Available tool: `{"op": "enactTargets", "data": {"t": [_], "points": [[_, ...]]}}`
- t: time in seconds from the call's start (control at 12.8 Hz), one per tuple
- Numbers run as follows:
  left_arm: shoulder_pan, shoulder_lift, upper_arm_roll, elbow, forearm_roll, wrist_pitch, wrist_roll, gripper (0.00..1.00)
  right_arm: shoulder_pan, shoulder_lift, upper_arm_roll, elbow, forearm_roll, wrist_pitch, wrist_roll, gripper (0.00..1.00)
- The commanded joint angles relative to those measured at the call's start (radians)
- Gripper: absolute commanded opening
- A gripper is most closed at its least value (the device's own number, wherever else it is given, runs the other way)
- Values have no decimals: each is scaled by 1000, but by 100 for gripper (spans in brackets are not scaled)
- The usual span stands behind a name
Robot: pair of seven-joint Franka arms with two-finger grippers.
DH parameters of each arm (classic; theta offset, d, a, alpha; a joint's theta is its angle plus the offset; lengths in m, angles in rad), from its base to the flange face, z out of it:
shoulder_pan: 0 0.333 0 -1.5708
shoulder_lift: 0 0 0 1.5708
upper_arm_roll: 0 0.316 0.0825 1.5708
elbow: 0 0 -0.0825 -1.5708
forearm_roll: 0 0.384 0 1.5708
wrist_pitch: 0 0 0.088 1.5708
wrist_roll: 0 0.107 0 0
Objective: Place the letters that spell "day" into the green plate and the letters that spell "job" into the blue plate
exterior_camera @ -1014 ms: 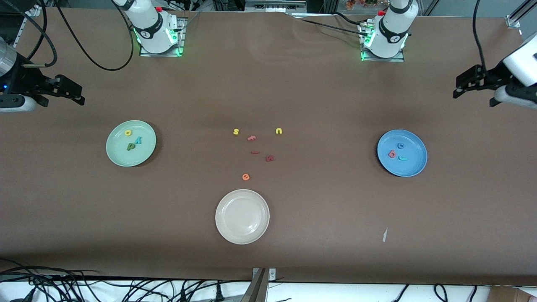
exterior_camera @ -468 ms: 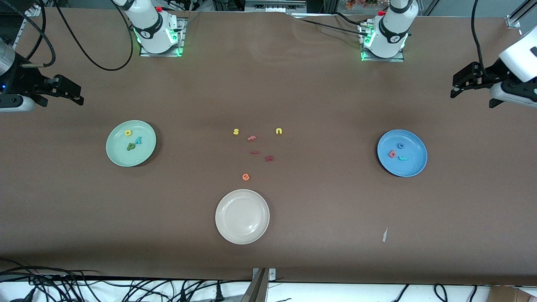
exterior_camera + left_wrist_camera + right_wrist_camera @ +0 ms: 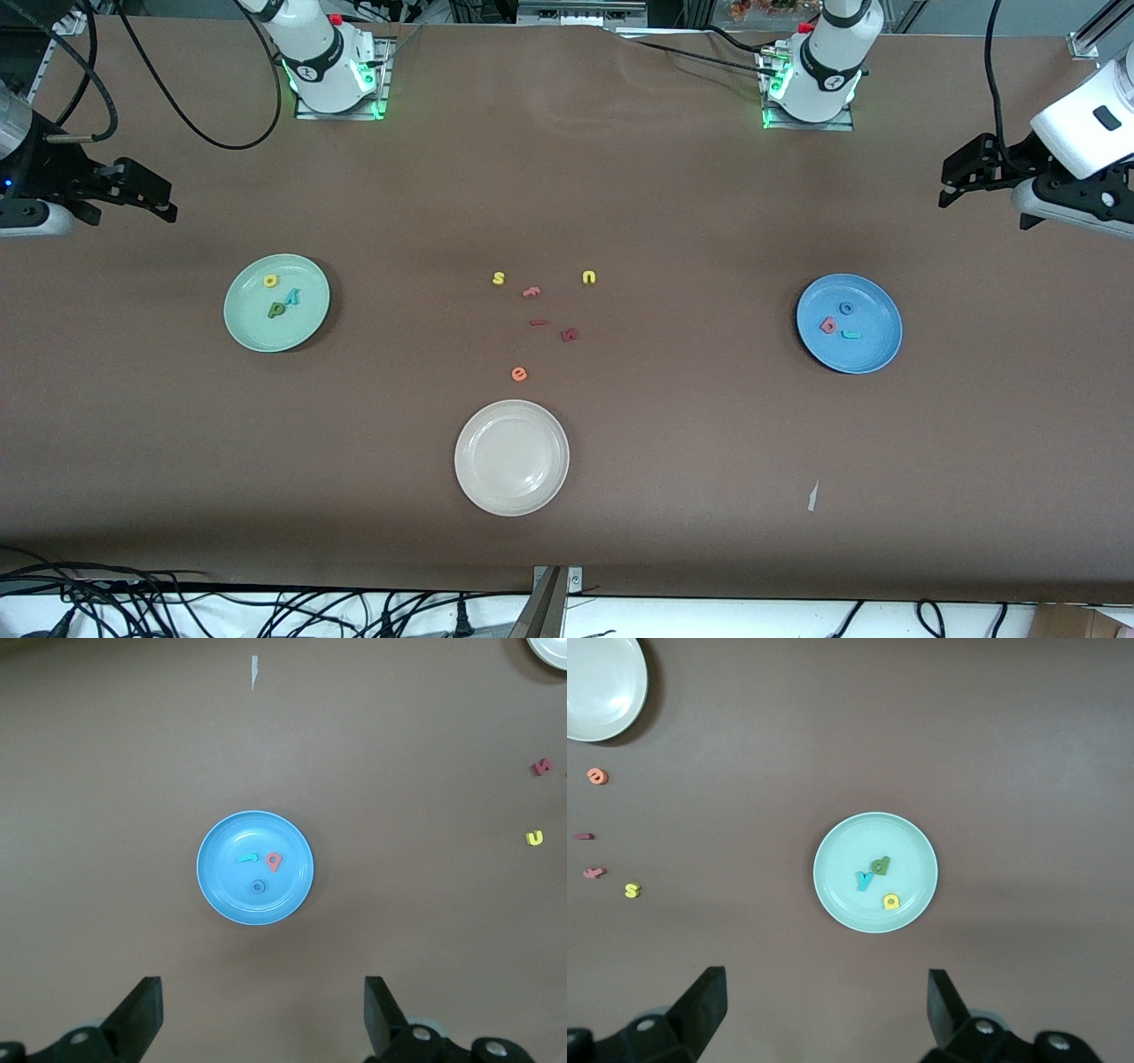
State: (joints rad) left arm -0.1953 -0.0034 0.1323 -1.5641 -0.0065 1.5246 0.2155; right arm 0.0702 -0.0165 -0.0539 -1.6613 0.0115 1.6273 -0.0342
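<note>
Left pincer point(image 3: 950, 184) farther inward over bare table (fingers apart); right pincer point(image 3: 168, 202) likewise spread, unmoved.

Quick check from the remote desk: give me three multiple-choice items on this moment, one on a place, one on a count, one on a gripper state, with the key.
1. Where is the salmon-pink b?
A. in the blue plate
B. in the cream-white plate
C. on the bare table

2. How many letters lie in the green plate?
A. one
B. three
C. five

3. How is the left gripper?
A. shut on a letter
B. open, holding nothing
C. resting in a plate

Key: 1 A, the b lies beside the blue o in that plate. 2 B, yellow, teal and dark green pieces show there. 3 B, its fingers stand wide apart with nothing between.
</note>
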Motion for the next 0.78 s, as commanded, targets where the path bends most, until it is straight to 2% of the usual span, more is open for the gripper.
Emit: {"op": "enactTargets", "data": {"t": [0.0,0.7], "points": [[-13,14,12,36,25,-26,-7,100,8,10,-9,25,7,-20,-6,100],[2,20,16,44,22,-24,-7,100,8,10,-9,25,8,-21,-6,100]]}}
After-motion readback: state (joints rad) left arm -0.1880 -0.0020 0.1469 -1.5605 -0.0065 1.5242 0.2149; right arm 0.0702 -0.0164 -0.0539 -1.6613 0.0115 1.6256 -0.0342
